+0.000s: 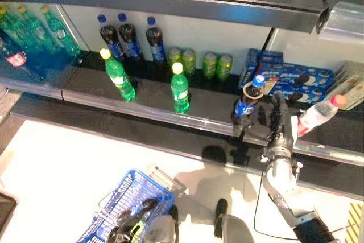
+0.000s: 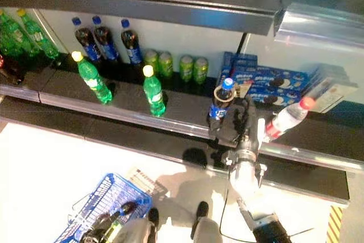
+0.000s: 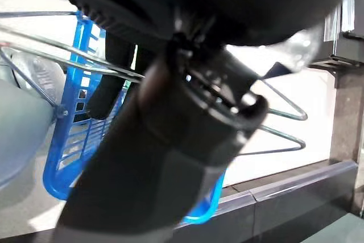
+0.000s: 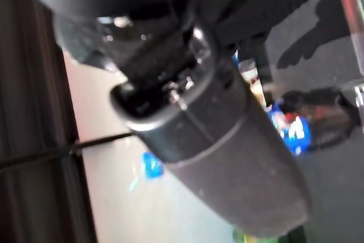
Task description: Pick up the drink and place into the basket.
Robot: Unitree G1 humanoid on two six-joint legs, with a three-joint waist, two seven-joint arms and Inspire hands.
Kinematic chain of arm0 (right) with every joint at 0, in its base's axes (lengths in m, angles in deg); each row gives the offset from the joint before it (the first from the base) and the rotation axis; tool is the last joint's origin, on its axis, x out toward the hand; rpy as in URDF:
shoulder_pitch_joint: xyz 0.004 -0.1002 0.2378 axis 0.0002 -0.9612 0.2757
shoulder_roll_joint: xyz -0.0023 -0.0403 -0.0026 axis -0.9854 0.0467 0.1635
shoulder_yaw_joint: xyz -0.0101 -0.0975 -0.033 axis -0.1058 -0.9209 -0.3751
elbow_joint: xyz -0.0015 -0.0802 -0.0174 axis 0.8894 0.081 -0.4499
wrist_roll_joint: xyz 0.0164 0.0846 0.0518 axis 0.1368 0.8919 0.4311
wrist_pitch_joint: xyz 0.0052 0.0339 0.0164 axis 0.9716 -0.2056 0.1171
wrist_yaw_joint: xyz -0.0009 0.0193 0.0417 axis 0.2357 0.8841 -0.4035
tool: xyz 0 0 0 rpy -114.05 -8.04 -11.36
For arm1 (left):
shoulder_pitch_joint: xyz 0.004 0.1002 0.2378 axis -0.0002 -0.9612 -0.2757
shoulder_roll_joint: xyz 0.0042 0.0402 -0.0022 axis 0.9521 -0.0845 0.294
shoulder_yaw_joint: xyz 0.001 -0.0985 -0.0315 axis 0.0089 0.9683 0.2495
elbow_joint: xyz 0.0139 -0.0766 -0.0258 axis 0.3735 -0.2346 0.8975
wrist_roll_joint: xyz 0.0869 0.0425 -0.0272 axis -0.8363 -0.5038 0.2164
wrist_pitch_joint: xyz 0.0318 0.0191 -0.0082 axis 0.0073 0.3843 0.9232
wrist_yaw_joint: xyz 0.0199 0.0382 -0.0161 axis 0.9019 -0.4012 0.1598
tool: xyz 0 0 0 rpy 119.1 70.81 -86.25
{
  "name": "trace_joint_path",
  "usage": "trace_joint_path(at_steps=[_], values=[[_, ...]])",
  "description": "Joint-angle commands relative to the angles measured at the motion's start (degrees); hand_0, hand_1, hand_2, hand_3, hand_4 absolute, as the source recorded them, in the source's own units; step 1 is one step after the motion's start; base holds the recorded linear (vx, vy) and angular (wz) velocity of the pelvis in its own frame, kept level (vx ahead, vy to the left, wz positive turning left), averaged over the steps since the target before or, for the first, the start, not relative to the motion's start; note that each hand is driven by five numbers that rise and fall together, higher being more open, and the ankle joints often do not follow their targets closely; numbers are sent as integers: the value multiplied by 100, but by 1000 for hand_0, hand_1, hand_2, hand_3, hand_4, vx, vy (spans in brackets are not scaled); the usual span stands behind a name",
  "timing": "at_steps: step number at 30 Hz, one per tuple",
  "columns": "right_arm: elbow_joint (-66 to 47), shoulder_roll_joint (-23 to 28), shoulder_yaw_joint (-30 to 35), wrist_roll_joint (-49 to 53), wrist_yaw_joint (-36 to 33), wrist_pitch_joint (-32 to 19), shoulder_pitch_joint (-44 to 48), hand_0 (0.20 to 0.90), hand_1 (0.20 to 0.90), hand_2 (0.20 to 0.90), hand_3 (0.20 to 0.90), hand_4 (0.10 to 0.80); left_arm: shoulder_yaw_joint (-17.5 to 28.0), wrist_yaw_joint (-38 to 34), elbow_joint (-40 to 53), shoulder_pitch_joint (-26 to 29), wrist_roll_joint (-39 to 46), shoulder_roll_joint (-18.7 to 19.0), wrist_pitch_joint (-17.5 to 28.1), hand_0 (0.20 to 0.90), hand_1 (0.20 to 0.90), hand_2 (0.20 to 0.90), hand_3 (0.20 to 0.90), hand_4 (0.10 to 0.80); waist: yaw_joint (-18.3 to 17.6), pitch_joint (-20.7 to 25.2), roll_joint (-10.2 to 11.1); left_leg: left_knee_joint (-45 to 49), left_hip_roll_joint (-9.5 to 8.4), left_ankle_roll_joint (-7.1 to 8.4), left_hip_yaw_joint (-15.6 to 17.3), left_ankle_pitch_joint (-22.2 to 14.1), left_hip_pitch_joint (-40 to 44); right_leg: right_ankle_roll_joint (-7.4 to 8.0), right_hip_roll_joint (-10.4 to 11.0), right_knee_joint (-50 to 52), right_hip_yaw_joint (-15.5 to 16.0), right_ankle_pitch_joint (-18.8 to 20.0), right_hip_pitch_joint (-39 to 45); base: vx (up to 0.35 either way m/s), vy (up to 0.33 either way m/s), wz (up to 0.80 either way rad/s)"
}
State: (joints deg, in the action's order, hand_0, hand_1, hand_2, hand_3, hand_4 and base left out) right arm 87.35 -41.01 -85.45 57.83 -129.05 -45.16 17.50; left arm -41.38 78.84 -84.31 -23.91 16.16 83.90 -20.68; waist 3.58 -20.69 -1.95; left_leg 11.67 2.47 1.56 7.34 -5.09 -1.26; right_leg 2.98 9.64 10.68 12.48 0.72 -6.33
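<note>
My right hand [image 1: 272, 122] reaches up to the shelf [image 1: 148, 102], and its fingers [image 2: 241, 119] are open beside the dark cola bottle with the blue cap [image 2: 220, 104], which stands upright on the shelf's front part with a pale ring around its neck. Just past my fingers, on the thumb's outer side, a clear bottle with a red cap [image 1: 318, 113] stands upright. Behind my fingers sit blue biscuit boxes [image 2: 267, 82]. Further along the shelf, well apart from my fingers, stand two green bottles [image 1: 180, 88], a row of green cans [image 1: 200, 62] and three more cola bottles [image 1: 131, 38]. My left hand [image 1: 132, 218] hangs low, its fingers closed over the wire handle [image 3: 85, 55] of the blue basket [image 1: 125, 197] above the floor.
</note>
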Motion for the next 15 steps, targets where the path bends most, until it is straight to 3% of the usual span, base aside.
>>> trace_joint_path(at_steps=[1,9,15], values=[[-623,33,410,-192,-493,-274,744,900,900,900,900,800,-207,307,724,-159,-52,177,673,300,300,300,200,100,37,105,-169,704,85,171,-362,182,-529,6,274,417,130,-396,256,33,83,2],[-724,152,385,-218,-441,90,941,900,900,900,900,800,-413,547,864,-365,-66,-15,626,300,300,300,200,100,29,-61,-481,932,21,222,-442,574,-751,-73,347,620,60,-440,124,68,66,2],[-584,139,383,-234,-489,198,1346,900,900,900,900,800,-576,723,991,-388,-53,-29,610,300,300,300,200,100,83,-249,-572,1120,27,255,-454,752,-985,-90,387,744,79,-432,3,6,6,0]])
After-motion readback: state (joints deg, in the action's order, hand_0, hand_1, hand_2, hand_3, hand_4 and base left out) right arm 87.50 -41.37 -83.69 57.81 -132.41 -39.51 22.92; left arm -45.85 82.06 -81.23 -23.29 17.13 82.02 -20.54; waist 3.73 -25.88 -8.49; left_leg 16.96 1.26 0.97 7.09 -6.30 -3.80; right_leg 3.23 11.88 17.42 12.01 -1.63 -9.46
